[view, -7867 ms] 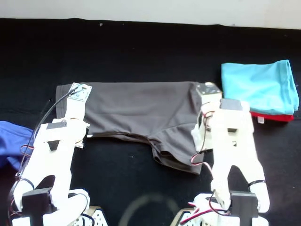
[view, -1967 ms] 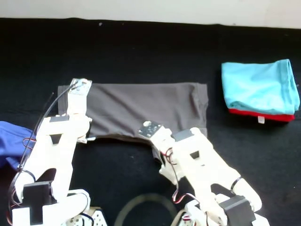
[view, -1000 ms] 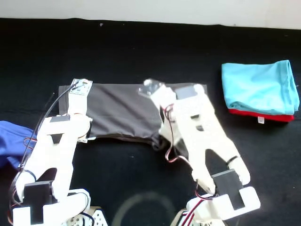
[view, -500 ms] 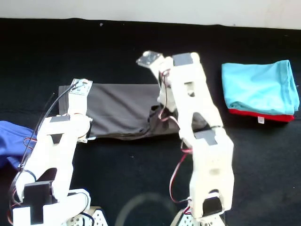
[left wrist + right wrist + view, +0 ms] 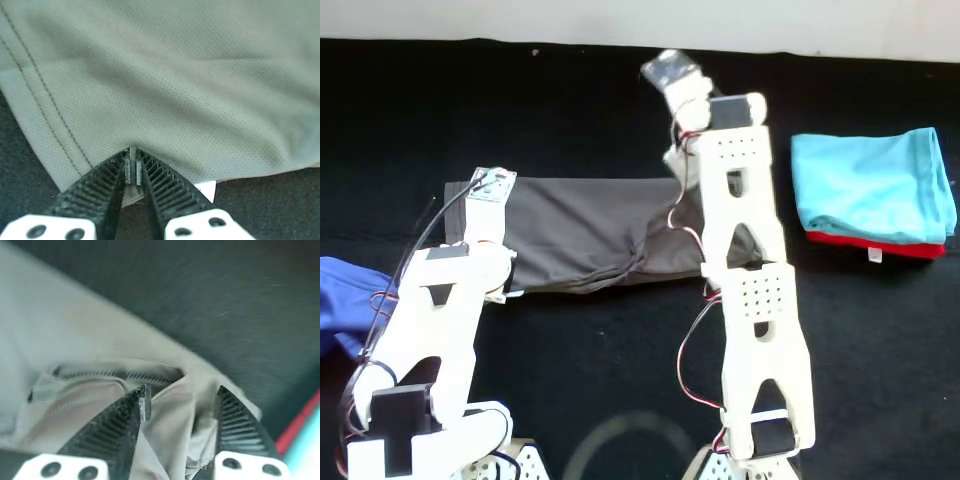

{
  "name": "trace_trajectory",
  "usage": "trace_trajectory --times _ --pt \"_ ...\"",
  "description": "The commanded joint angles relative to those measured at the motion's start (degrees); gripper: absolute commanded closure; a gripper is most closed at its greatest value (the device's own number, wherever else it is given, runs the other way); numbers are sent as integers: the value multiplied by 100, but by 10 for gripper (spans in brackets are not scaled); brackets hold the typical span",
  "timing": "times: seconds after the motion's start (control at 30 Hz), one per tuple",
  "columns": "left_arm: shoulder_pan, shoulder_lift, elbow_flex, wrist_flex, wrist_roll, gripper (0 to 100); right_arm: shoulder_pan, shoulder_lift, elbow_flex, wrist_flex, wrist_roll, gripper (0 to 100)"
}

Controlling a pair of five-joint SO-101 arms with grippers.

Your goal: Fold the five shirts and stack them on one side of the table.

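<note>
A table covered in black cloth (image 5: 570, 110) runs back to a strip of white wall (image 5: 620, 20). In the high view a grey shirt (image 5: 580, 225), folded into a long band, lies across the middle of the table. A cyan shirt (image 5: 870, 185) sits folded on top of a red shirt (image 5: 880, 246) at the right side, and a blue shirt (image 5: 340, 295) lies crumpled at the left edge.

The left gripper (image 5: 133, 162) has its jaws pressed together on the grey shirt's stitched hem, at the band's left end. The right gripper (image 5: 182, 397) has its jaws spread wide over bunched grey fabric near a seam; whether either finger touches the cloth cannot be told. The right arm (image 5: 740, 200) stretches far out over the band's right part (its links hide the cloth beneath).

The high view gives the layout of shirts and arms. The left wrist view adds the weave, a double line of stitching and a white tag (image 5: 206, 188) just beside the jaws. The right wrist view adds the loose folds under the open jaws, with slivers of red and cyan beyond them.
</note>
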State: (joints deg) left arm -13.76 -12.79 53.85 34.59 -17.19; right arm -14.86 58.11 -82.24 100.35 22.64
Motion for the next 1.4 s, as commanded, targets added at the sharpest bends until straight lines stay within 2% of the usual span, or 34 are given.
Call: trace_trajectory --times 0.0,0.13,0.27,0.4,0.5,0.67,0.73,0.9,0.97,1.1,1.37 --pt "66 -4 -189 -70 53 990 101 -84 -787 75 -580 784" --pt "66 -4 -189 -70 53 990 48 -207 -866 84 -624 785" --pt "66 -4 -189 -70 53 990 22 -620 -312 92 -642 791" --pt "57 -57 -189 -44 53 990 22 -1596 602 92 -642 894" --pt "40 -66 -198 -26 62 990 22 -2668 1824 92 -642 942" --pt "13 -189 -295 35 554 987 40 -4418 4690 75 -642 943" --pt "-84 -409 -409 378 615 986 57 -4971 5736 48 -624 943" --pt "-681 -910 -971 1134 615 982 295 -6220 7600 -48 -615 943" --pt "-989 -884 -1244 1169 598 940 470 -6712 8242 -242 -615 946" --pt "-1420 -198 -1824 1187 615 798 778 -7582 9560 -558 -607 946" --pt "-1297 2352 -3538 1407 615 807 1534 -8910 11662 -822 -202 946"
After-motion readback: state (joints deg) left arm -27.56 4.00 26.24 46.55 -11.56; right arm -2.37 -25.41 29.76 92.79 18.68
